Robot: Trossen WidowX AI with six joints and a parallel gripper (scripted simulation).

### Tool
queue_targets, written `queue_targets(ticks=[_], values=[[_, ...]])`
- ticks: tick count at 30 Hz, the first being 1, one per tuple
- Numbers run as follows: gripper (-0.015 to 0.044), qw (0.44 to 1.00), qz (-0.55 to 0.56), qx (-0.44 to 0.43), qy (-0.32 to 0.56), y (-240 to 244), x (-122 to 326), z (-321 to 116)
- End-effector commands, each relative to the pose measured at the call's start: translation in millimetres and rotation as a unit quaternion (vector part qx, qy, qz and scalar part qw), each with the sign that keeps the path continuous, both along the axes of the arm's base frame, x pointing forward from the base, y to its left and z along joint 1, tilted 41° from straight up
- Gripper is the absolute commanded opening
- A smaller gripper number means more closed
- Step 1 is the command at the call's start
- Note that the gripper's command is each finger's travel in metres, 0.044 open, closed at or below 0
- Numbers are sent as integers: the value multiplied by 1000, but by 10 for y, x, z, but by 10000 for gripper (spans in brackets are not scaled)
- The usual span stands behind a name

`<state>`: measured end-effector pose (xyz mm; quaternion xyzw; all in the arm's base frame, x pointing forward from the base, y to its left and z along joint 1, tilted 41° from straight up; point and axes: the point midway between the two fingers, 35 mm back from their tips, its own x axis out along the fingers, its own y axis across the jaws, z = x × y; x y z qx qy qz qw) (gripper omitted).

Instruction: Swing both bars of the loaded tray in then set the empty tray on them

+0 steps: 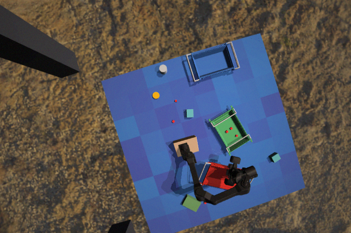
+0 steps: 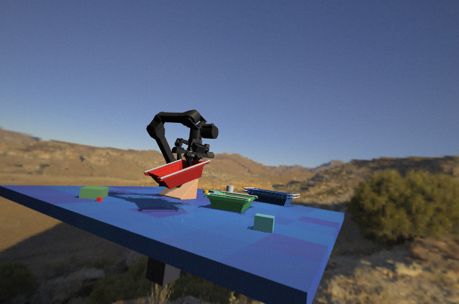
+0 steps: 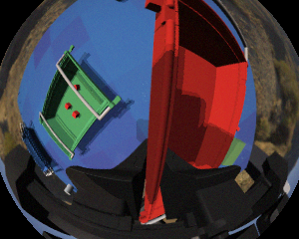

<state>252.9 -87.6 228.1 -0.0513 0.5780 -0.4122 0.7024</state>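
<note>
The loaded green tray (image 1: pixel 242 127) (image 2: pixel 231 204) stands on the table with small red blocks (image 1: pixel 226 131) (image 3: pixel 76 115) inside. Its two white bars lie across its top, one near each end; the upper-left bar (image 1: pixel 224 119) and the lower-right bar (image 1: pixel 238 141) both show in the top view. My gripper (image 2: pixel 189 161) (image 3: pixel 151 142) is shut on a side wall of the empty red tray (image 1: pixel 217 174) (image 2: pixel 185 178) (image 3: pixel 228 92). The red tray hangs above the table beside the green tray, tilted in the exterior view. Its left bar (image 1: pixel 203 173) is swung out; the arm hides part of its other end.
A tan wedge (image 1: pixel 192 144) (image 2: pixel 189 190) stands by the arm base. A light green block (image 1: pixel 191 203) (image 2: pixel 93 192) and a teal block (image 1: pixel 275 157) (image 2: pixel 264 223) lie farther out. Another teal block (image 1: pixel 189 113), a yellow disc (image 1: pixel 155 95), a grey cylinder (image 1: pixel 162 68) and a blue tray (image 1: pixel 211 63) are toward the back.
</note>
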Motion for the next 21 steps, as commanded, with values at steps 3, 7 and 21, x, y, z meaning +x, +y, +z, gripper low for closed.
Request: queue_targets(ticks=[3,7,21], values=[[0,999,42,1,26,75,67,0],[0,997,69,2,48,118,106,-26],[0,979,162,5,123,273,235,-122]])
